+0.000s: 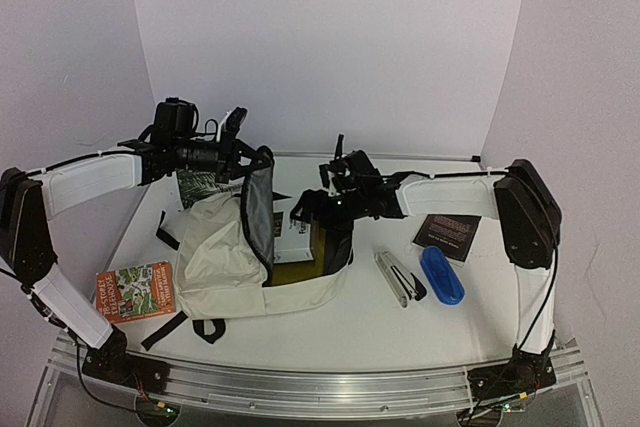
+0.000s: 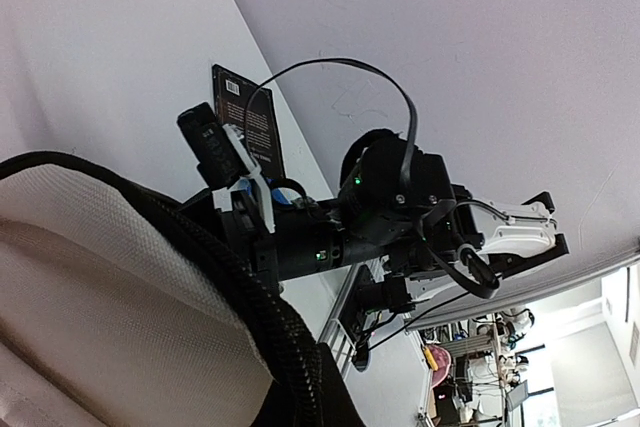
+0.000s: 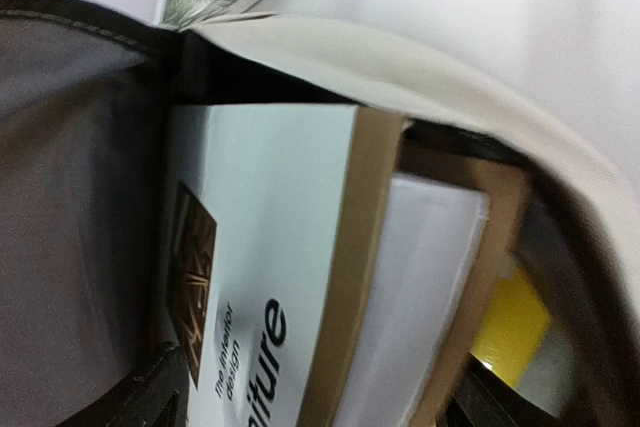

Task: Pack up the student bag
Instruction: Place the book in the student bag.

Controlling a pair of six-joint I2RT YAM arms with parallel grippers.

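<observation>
Top external: left jaws are clamping the student bag flap edge; right jaws hovering at its mouth, spread unclear.

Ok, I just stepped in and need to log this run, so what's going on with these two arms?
They are packing the student bag, which lies open on the table. The left gripper is shut on its flap, holding it up. The right gripper is at the bag's mouth, over a white book inside it; its jaws cannot be made out. An orange book, a black booklet and a blue case lie outside.
</observation>
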